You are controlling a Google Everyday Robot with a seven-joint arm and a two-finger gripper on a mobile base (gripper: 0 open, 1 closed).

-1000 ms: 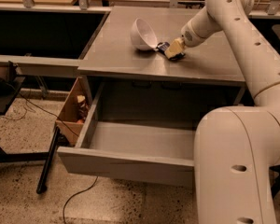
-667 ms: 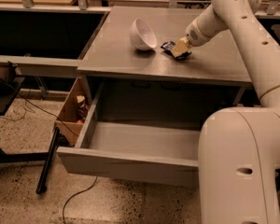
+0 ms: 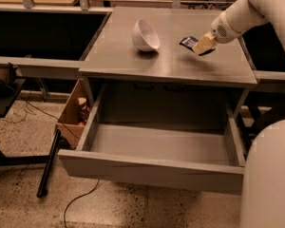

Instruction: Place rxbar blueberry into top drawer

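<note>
- Shifted right and lifted off the flat grey metal worktop (image 3: 171, 63) since a second ago: the gripper (image 3: 203, 45) and, with it, the rxbar blueberry (image 3: 188, 42), a small flat rectangular bar in a dark navy wrapper; farther from the bowl than before.
- Nearest: wide shallow grey metal top drawer (image 3: 152, 170), pulled well out, plain flat front panel facing the camera, grey floor of the drawer in view.
- At lower right: rounded white robot body (image 3: 270, 175), covering the drawer's right end.
- Left of the drawer: open brown cardboard box (image 3: 71, 110) on the speckled floor (image 3: 19, 194); thin black cable (image 3: 78, 201) trailing across the floor below the drawer front.
- Above the drawer: the worktop, carrying a round white bowl (image 3: 145, 34) left of centre, tipped on its side.
- Right of the bowl, well apart from it: gripper clamped on the bar's right end, bar tilted and sticking out leftward, held above the worktop with a soft shadow beneath; not in the drawer.
- Farthest: white robot arm (image 3: 247, 11), reaching in from the upper right corner.
</note>
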